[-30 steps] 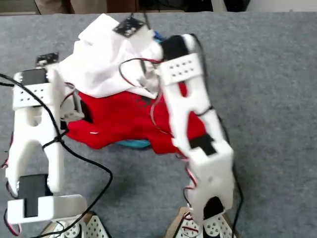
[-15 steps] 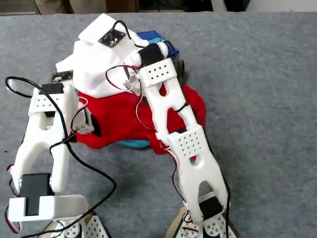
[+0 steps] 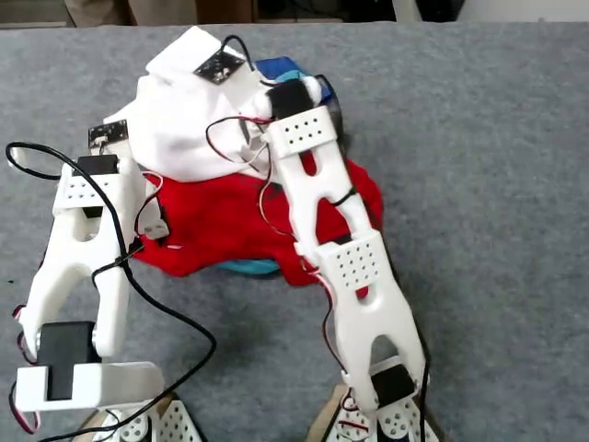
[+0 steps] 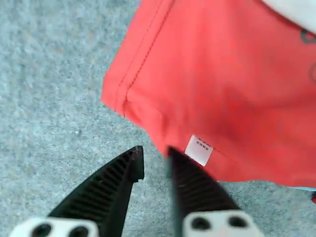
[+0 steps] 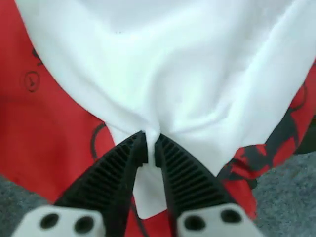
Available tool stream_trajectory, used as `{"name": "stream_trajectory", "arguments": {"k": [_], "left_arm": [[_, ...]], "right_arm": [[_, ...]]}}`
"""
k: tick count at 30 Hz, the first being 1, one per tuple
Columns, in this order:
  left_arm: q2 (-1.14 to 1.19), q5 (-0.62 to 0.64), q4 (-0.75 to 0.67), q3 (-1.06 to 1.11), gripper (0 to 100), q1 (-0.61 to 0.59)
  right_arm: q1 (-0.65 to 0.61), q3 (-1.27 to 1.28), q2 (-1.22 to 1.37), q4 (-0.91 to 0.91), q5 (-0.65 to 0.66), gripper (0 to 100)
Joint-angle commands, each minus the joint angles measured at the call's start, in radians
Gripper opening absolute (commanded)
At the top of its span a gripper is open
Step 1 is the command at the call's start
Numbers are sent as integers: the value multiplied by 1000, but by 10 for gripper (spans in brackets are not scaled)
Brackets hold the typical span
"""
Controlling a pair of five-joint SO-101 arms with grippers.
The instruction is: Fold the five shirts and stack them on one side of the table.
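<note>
High view, left side: the left arm (image 3: 87, 230) stands on the grey table (image 3: 497, 184), with its wrist end at the left edge of a heap of shirts. A black cable (image 3: 175, 318) loops across the table beside it.

Left wrist view: the left gripper (image 4: 154, 157) is low over the table at the hem of the red shirt (image 4: 222, 89). Its fingers are a narrow gap apart, and bare table shows between them. One finger (image 4: 187, 182) has its tip right against the hem, just beside a small white tag (image 4: 200, 149) sewn to the cloth.

High view, centre: the shirts lie unfolded in one heap on the far, left-of-middle part of the table.
- The white shirt (image 3: 184, 120) is crumpled on top, toward the far side.
- The red shirt is under it and spreads toward the near side.
- A strip of teal shirt (image 3: 247, 267) shows under the red shirt's near edge.
- A blue shirt (image 3: 281, 69) shows at the heap's far edge, next to the right arm's wrist.

High view, right of the heap: the right arm (image 3: 340, 249) stretches from its base at the near edge, across the red shirt, to the white shirt.

Right wrist view: the right gripper (image 5: 150, 143) is pressed together on a pinched fold of the white shirt, and the cloth gathers into creases at the tips. The red shirt, with dark print on it, lies underneath on both sides.
</note>
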Motion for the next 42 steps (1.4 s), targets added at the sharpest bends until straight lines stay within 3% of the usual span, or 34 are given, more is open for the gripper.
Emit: {"name": "stream_trajectory", "arguments": {"k": [1, 11, 23, 30, 33, 37, 42], "left_arm": [[-12, 5, -9, -8, 24, 11], [-12, 5, -9, -9, 18, 11], [-12, 9, -2, -192, 23, 25], [4, 9, -40, -284, 269, 118], [35, 9, -94, -305, 294, 149], [117, 11, -158, -351, 297, 180], [251, 109, -232, -468, 349, 184]], "right_arm": [[61, -45, -90, 23, -9, 5], [219, -38, -450, 23, -9, 5], [647, -36, -615, 23, -11, 5], [886, -33, -527, 12, -180, 5], [967, -35, -483, 6, -233, 5], [995, -28, -427, 6, -242, 5], [917, -2, -275, 14, -322, 5]]}}
